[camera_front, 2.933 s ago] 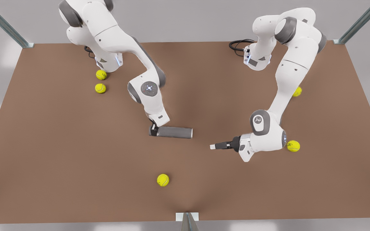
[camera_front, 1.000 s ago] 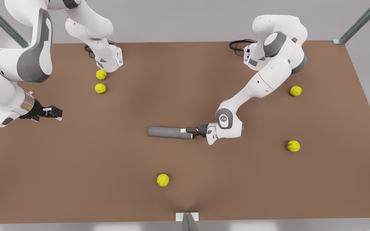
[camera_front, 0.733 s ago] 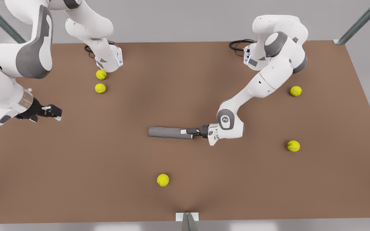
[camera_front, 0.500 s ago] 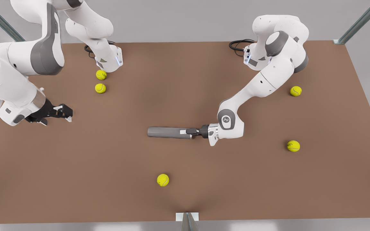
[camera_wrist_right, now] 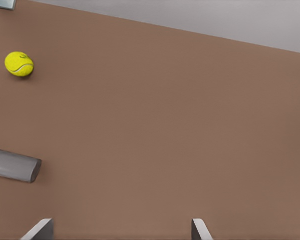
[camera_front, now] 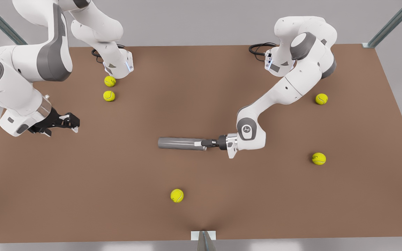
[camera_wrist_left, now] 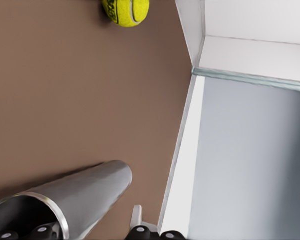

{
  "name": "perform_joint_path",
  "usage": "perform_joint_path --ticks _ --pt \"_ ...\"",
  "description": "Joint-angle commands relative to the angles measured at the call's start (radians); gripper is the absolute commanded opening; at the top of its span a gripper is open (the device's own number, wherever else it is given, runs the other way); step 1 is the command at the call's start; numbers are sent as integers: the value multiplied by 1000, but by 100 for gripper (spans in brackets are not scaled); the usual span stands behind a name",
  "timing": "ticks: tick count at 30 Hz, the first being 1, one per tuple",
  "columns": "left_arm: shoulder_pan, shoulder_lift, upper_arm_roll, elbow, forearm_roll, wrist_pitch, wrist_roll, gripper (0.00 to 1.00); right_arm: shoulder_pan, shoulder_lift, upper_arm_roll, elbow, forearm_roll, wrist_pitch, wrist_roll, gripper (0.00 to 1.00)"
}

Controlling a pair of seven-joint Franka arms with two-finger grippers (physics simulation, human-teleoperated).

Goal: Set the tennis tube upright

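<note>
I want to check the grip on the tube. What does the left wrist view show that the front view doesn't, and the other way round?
Left wrist view: the tube's hollow mouth and lighter rim, seen close up. Front view: the left gripper at that end, the right gripper waiting open towards the front view's left, and five yellow balls. Both: the tube lying on its side on the brown table, with at least one ball in sight.

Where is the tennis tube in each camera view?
Front view: tennis tube lies centrally, left gripper at its end; right gripper waits at the front view's left.
Left wrist view: tennis tube close up, rim nearest.
Right wrist view: tennis tube's end, far off.
Shared landmark: tennis ball by the front-edge bracket.
</note>
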Motion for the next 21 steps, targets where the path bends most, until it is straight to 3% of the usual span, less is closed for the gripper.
perform_joint_path --ticks 1,3,21 --pt "0 0 0 0 0 0 0 28 1 0 0 0 1 0 0 100" --pt "2 0 0 0 0 0 0 21 1 0 0 0 1 1 0 100" --pt "40 -8 -31 -2 -78 -5 0 21 1 1 -1 -8 -1 0 0 100"
